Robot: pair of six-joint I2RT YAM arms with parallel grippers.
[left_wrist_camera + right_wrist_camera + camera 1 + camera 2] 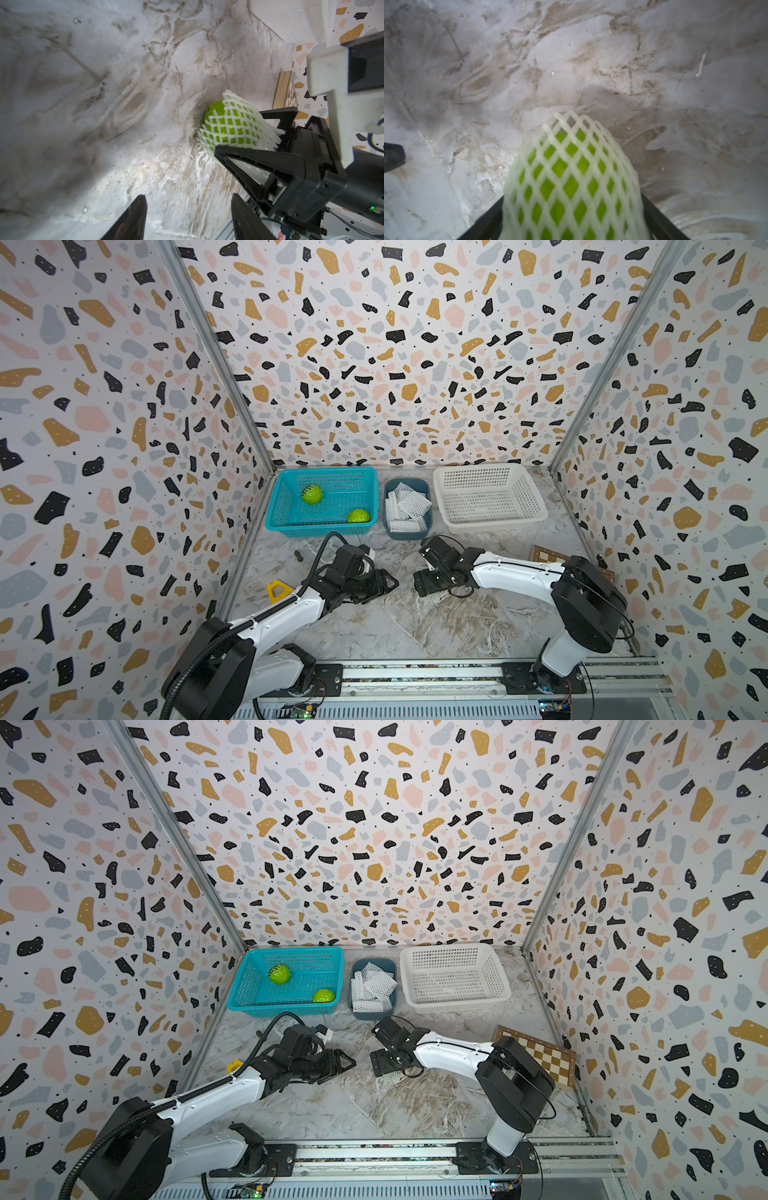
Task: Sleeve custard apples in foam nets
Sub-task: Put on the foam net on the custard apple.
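1. One custard apple [214, 111], sleeved in a foam net [230, 97], rests on the marble table [104, 104], right of centre in the left wrist view.
2. Probably light and firm under soft, slippery foam, so grip across the belly, not the frilled ends.
3. Right gripper [572, 196] brackets it wide; whether it squeezes, I cannot tell.
4. Left gripper [188, 199] gapes, empty.
5. Two bare fruits [312, 494] lie in the blue basket [324, 529], centre-left in both top views.

Top views overlook the whole table [415, 626]; wrist views face it closely
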